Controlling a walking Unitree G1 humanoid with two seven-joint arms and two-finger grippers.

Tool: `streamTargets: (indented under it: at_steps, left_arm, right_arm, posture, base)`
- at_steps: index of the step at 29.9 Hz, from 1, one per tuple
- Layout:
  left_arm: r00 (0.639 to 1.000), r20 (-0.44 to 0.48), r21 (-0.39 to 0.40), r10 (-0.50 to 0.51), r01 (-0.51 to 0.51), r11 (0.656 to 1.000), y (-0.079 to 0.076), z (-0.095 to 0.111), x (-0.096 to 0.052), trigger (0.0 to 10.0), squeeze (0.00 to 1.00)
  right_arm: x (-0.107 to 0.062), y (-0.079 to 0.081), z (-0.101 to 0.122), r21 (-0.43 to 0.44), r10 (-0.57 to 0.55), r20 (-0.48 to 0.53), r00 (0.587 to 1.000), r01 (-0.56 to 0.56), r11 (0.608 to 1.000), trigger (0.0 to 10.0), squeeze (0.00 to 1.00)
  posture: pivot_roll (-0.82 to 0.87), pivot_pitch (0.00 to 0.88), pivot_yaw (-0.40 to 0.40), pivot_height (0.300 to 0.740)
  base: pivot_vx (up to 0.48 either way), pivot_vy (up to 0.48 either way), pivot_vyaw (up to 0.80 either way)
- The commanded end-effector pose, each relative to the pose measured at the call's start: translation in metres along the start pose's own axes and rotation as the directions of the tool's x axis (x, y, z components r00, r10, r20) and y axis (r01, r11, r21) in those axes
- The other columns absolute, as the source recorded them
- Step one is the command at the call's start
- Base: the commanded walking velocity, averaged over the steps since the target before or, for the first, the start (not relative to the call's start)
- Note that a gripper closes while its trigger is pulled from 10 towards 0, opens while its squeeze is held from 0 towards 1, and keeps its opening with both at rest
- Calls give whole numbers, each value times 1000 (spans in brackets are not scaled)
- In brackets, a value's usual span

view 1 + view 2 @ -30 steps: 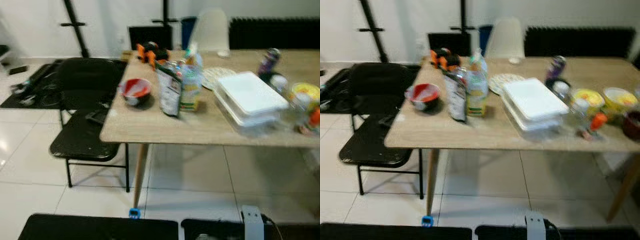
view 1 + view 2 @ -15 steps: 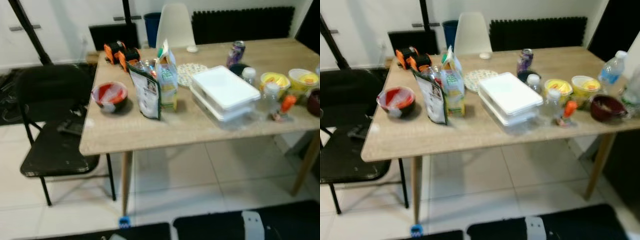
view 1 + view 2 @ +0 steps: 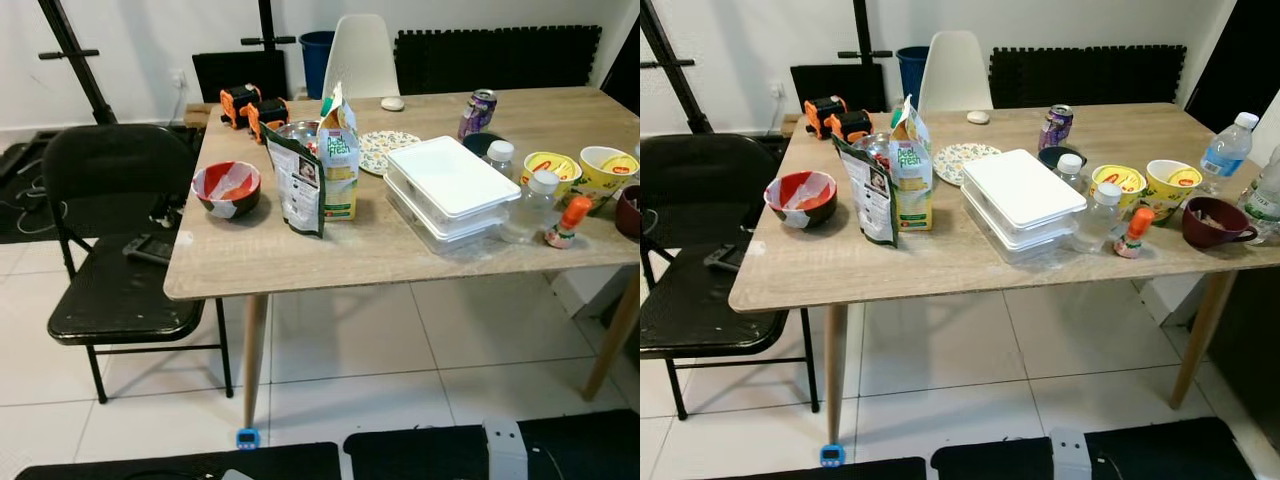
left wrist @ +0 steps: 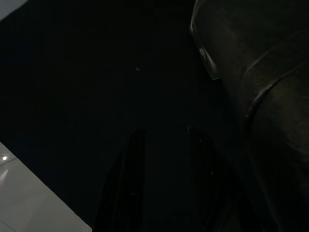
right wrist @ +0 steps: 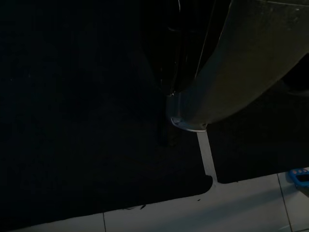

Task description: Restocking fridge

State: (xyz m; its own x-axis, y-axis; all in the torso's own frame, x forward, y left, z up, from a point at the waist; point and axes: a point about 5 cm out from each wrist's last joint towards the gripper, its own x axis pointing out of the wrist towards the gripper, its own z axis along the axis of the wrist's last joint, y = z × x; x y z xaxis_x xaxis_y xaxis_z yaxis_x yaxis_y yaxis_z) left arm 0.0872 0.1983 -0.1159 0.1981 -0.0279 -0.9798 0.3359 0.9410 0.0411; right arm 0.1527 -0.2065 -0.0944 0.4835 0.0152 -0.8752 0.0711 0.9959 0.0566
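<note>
- The left hand [image 4: 161, 179] hangs idle in deep shade. Its two black fingers [image 4: 126, 183] stand a little apart with nothing between them, over dark matting, with pale floor tile at one corner.
- The right hand hangs in the dark too. I cannot tell whether it is released or clenched; below it lie black floor mats [image 5: 96, 159] with a pale seam between them and white tile beyond.
- Both hands are well below and short of the wooden worktop [image 3: 940, 265], which stands ahead of the robot across white floor tiles.
- The goods to restock sit on that worktop, far from either hand. A green-and-white carton [image 3: 910, 175] stands upright near the left half, and a dark printed pouch [image 3: 869, 192] leans just in front of it, touching or nearly so.
- A red-and-white bowl [image 3: 800, 198] rests to the left of the pouch, apart from it.
- A stack of white lidded containers [image 3: 1022, 200] lies at the middle, with a patterned plate [image 3: 962, 157] behind it.
- To the right are a clear white-capped bottle [image 3: 1101, 215], a small orange-capped bottle [image 3: 1133, 232], two yellow cups [image 3: 1170, 185], a purple can [image 3: 1056, 127] and a dark red mug [image 3: 1214, 222].
- A black folding chair [image 3: 685, 290] stands at the worktop's left end.
</note>
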Motion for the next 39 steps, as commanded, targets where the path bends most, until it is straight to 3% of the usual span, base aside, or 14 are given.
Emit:
streamTargets:
  at_steps: [1, 5, 23, 29, 30, 38, 39]
  left_arm:
    - [973, 229, -7, 23, -22, 1000, 5, 60, -3, 10000, 0]
    - [971, 237, -36, 30, -22, 999, 6, 61, -3, 10000, 0]
    - [972, 233, -34, 36, -29, 999, 5, 61, -3, 10000, 0]
    - [972, 233, -37, 37, -29, 999, 5, 60, -3, 10000, 0]
    - [972, 232, -36, 36, -29, 999, 5, 60, -3, 10000, 0]
    - [972, 233, -36, 36, -28, 999, 5, 60, -3, 10000, 0]
    - [971, 235, -40, 37, -29, 999, 4, 61, -3, 10000, 0]
  right_arm:
    - [0, -2, 1, -2, -9, 1, 1000, 9, 1000, 10000, 0]
    - [0, -3, 1, -8, -9, 2, 1000, 9, 1000, 10000, 0]
    - [0, -2, 5, -21, 16, 17, 1000, -16, 1000, 10000, 0]
    - [1, 11, 25, -137, 140, 100, 985, -126, 982, 10000, 0]
    - [2, 22, 42, -145, 241, 158, 958, -218, 965, 10000, 0]
    - [-1, 42, 71, -252, 445, 194, 874, -394, 884, 10000, 0]
    - [-3, 46, 77, -303, 504, 176, 845, -441, 845, 10000, 933]
  posture:
    - [-19, 0, -5, 740]
    - [-18, 0, -9, 740]
    - [-14, 0, -12, 740]
    - [-20, 0, -8, 740]
    - [-23, 0, -7, 740]
    - [-21, 0, -11, 740]
    - [-17, 0, -15, 740]
  base:
    - [0, -480, 0]
    - [0, -91, 0]
    - [0, 0, 0]
    - [0, 0, 0]
    - [0, 0, 0]
    - [0, 0, 0]
    - [0, 0, 0]
